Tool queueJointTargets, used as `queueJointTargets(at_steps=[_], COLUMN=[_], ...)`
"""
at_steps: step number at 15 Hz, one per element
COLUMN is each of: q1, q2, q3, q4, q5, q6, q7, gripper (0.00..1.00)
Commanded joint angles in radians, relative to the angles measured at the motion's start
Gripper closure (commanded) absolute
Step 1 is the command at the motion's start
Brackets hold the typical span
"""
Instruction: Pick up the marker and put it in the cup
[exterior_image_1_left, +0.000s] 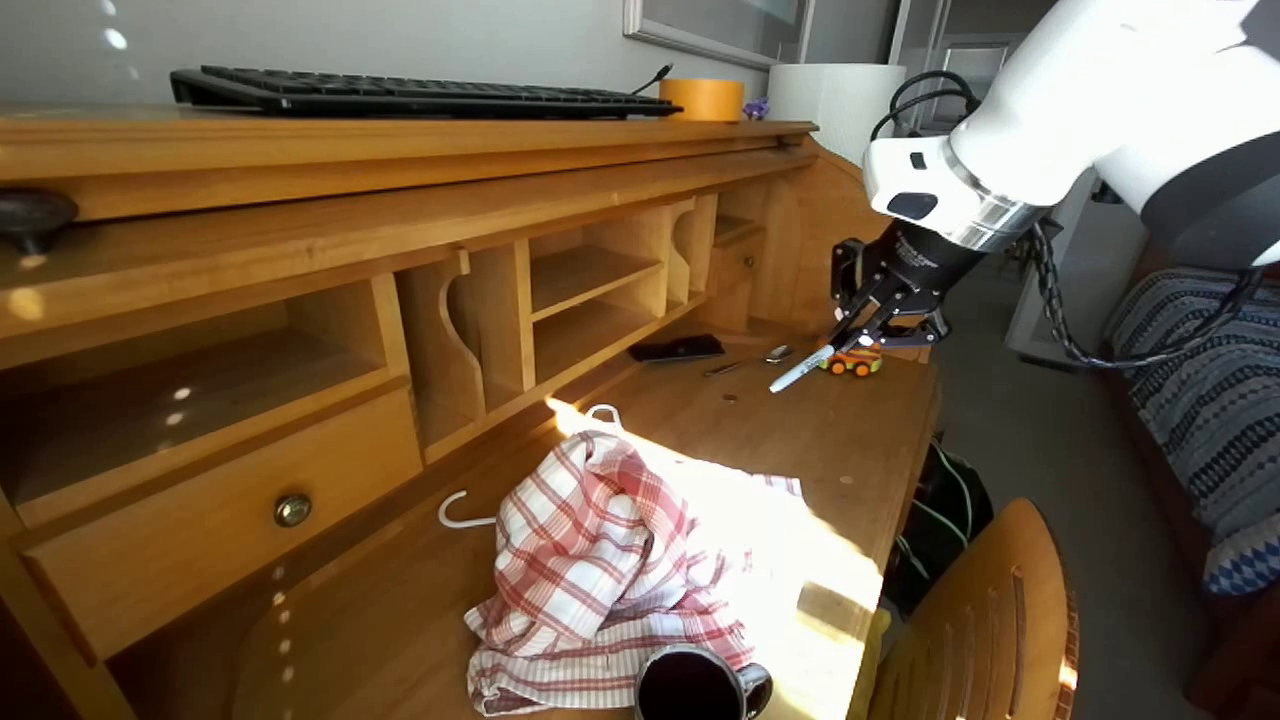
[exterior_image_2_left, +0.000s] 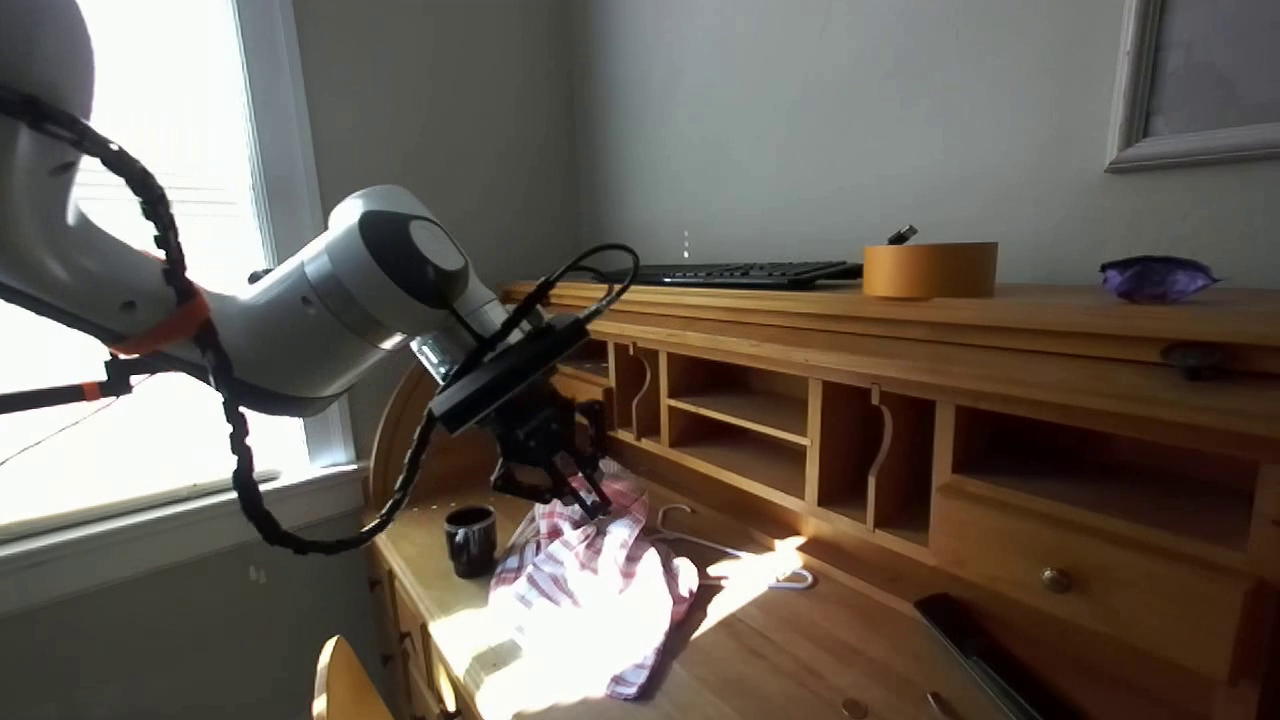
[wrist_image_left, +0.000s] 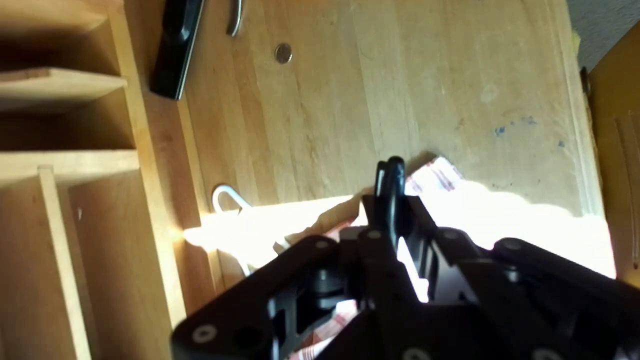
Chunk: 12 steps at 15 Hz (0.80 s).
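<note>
In an exterior view, I see my arm (exterior_image_1_left: 1050, 110) reach over the table (exterior_image_1_left: 830, 430), its jaws nearly together with the marker (exterior_image_1_left: 800, 369) in them. It is a thin stick that pokes out past their tips and slants down, and it looks pale from here. The cup (exterior_image_1_left: 690, 670) is dark with a handle, well apart from the marker, next to a red-and-white checked cloth (exterior_image_1_left: 600, 560). A white hanger (exterior_image_1_left: 470, 523) shows at the edge of the cloth, and a little orange and green toy car (exterior_image_1_left: 852, 361) sits on the table behind the jaws. In an exterior view, the cup stands upright just beside the cloth, and the jaws hang up in the air. They are so dark that I cannot pick out the marker. A black keyboard (exterior_image_2_left: 740, 273), an orange round box (exterior_image_2_left: 930, 270) and a purple thing (exterior_image_2_left: 1155, 278) sit on the top shelf (exterior_image_2_left: 1060, 305). In the wrist view, the marker looks almost black, squeezed between the jaws, and I cannot see well where it ends and they begin. A coin (wrist_image_left: 283, 53) lies on the table, near a long black thing (wrist_image_left: 175, 55).
</note>
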<state>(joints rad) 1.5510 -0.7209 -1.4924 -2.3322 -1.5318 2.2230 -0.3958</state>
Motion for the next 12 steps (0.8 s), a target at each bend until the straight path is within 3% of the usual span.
queueJointTargets(at_steps=[1,6,10,11,12], q1=[-0.065,-0.086,-0.131,-0.16,-0.174], q2=[0.084,0.188,0.293,0.311,0.333], q3=[0.109,0.208,0.259,0.28,0.292], q4=[-0.066,-0.08,-0.088,-0.084,-0.085], q5=[-0.027,-0.011,0.065,0.094,0.102], q6=[0.115,0.318,0.47,0.494,0.517], q7=[0.007,-0.091,-0.198,-0.163,-0.177], gripper=[0.96,0.96,0.96,0.85,0.85])
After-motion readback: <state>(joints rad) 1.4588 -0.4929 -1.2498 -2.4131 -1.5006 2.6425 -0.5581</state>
